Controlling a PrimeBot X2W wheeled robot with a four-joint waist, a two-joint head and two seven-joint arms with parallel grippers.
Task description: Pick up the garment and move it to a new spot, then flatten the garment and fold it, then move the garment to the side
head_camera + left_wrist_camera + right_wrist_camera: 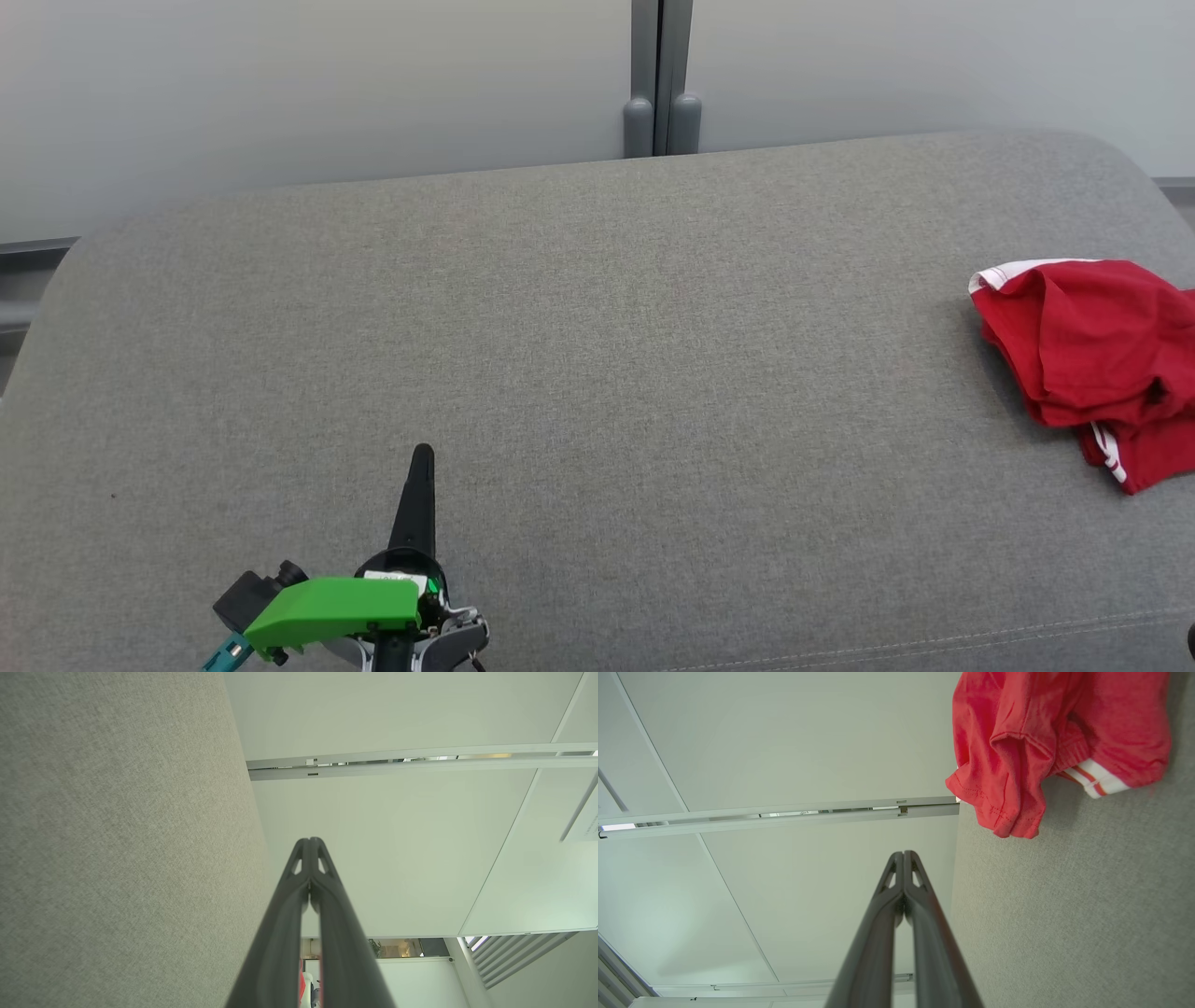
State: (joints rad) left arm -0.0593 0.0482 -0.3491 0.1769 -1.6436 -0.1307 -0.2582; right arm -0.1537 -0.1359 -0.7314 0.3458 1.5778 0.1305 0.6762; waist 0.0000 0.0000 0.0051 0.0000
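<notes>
So, red garment lies crumpled far right on grey cushion; right gripper nearer, left gripper well apart, both clenched w/ nothing held.

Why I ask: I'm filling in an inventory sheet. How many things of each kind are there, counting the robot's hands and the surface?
Garment: 1, the red garment, crumpled at the robot's right.
Hand: 2, the left hand and the right hand, both shut and empty.
Cushion: 1, the grey cushion.
Total: 4.
</notes>
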